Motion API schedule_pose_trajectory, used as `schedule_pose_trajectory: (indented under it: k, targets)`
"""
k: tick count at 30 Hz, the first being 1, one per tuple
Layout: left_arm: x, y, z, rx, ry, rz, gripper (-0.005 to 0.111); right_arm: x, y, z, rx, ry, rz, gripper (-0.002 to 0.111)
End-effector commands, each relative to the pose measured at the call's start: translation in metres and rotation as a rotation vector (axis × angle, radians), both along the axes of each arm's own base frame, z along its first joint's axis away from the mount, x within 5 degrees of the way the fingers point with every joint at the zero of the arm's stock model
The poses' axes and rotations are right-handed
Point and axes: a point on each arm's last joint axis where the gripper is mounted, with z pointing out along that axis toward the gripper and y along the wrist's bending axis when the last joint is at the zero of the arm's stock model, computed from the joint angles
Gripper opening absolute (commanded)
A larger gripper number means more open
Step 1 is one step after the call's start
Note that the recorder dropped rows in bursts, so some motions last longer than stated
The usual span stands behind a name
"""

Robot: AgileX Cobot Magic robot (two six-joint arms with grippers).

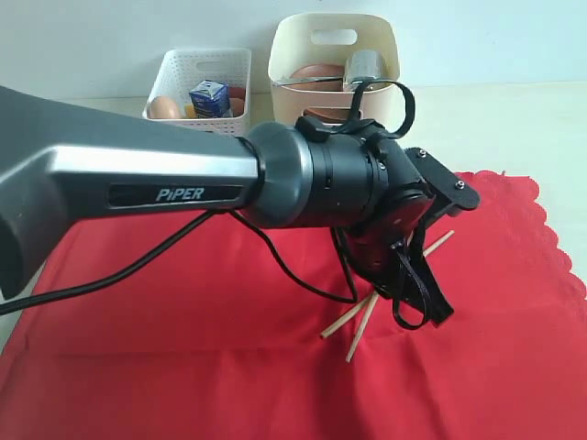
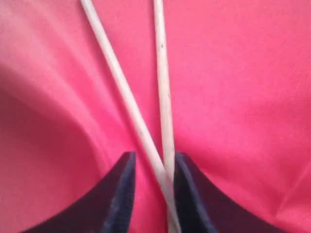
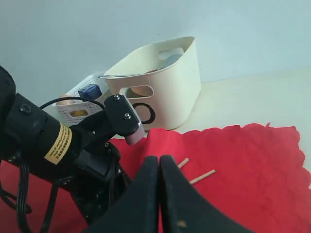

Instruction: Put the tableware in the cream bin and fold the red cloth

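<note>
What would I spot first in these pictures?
A huge dark robot arm stretches right across the middle of the outside view. Below it spreads a bright red cloth. Two crossed chopsticks lie on the cloth, and the left tool has a finger on each side of them.

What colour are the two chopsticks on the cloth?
Pale, light wood chopsticks; they show best in the left wrist view.

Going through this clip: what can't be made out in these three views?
- Left wrist view: the two long thin wooden chopsticks run off the frame; whether the left pincer touches them is unclear.
- Exterior view: the black left arm covers the chopsticks' middle and the pincer's tips.
- Exterior view: the tall cream plastic bin hides most of its contents behind its wall.
</note>
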Motion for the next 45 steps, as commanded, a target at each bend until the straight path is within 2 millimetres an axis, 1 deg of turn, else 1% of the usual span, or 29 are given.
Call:
schedule_pose_trajectory:
  k: [1,4,7,8,9,15,18,21,24,25,26,28,30,31,33,34,35,37,40,45]
  targets:
    - [-0.002,0.001,-0.001,-0.003,0.018,0.019,0.051,0.0,0.0,-0.001,-0.007,-0.01,-0.001,0.0]
    - [-0.003,-0.002,-0.006,-0.017,0.033,0.024,0.051,0.0,0.0,-0.001,-0.007,-0.01,-0.001,0.0]
    - [-0.004,-0.002,-0.018,0.001,0.056,0.03,0.051,0.0,0.0,-0.001,-0.007,-0.01,-0.001,0.0]
    - [-0.004,-0.002,-0.021,0.005,0.06,0.031,0.049,0.0,0.0,-0.001,-0.007,-0.01,-0.001,0.0]
    - [-0.004,-0.002,-0.023,0.011,0.063,0.032,0.042,0.0,0.0,-0.001,-0.007,-0.01,-0.001,0.0]
    - [-0.004,-0.002,-0.021,0.01,0.061,0.03,0.0,0.0,0.0,-0.001,-0.007,-0.01,-0.001,0.0]
    - [-0.004,-0.001,-0.013,0.0,0.055,0.031,0.0,0.0,0.0,-0.001,-0.007,-0.01,-0.001,0.0]
    - [-0.004,0.0,0.007,-0.009,0.046,0.037,0.0,0.0,0.0,-0.001,-0.007,-0.01,-0.001,0.0]
    - [-0.004,0.003,0.038,-0.032,0.028,0.047,0.0,0.0,0.0,-0.001,-0.007,-0.01,-0.001,0.0]
    - [-0.003,0.005,0.054,-0.054,0.01,0.048,0.0,0.0,0.0,-0.001,-0.007,-0.01,-0.001,0.0]
    - [-0.003,0.006,0.065,-0.065,-0.004,0.049,0.0,0.0,0.0,-0.001,-0.007,-0.01,-0.001,0.0]
    - [0.003,0.013,0.093,-0.109,-0.051,0.057,0.0,0.0,0.0,-0.001,-0.007,-0.01,-0.001,0.0]
    - [0.011,0.022,0.118,-0.148,-0.097,0.074,0.0,0.0,0.0,-0.001,-0.007,-0.01,-0.001,0.0]
    - [0.018,0.029,0.132,-0.184,-0.122,0.093,0.0,0.0,0.0,-0.001,-0.007,-0.01,-0.001,0.0]
    - [0.03,0.039,0.15,-0.24,-0.159,0.122,0.0,0.0,0.0,-0.001,-0.007,-0.01,-0.001,0.0]
    - [0.042,0.047,0.16,-0.282,-0.184,0.152,0.0,0.0,0.0,-0.001,-0.007,-0.01,-0.001,0.0]
    - [0.05,0.052,0.166,-0.323,-0.208,0.169,0.0,0.0,0.0,-0.001,-0.007,-0.01,-0.001,0.0]
    - [0.072,0.062,0.175,-0.424,-0.256,0.226,0.0,0.0,0.0,-0.001,-0.007,-0.01,-0.001,0.0]
    - [0.104,0.075,0.179,-0.581,-0.323,0.301,0.0,0.0,0.0,-0.001,-0.007,-0.01,-0.001,0.0]
    - [0.143,0.089,0.175,-0.835,-0.383,0.402,0.0,0.0,0.0,-0.001,-0.007,-0.01,-0.001,0.0]
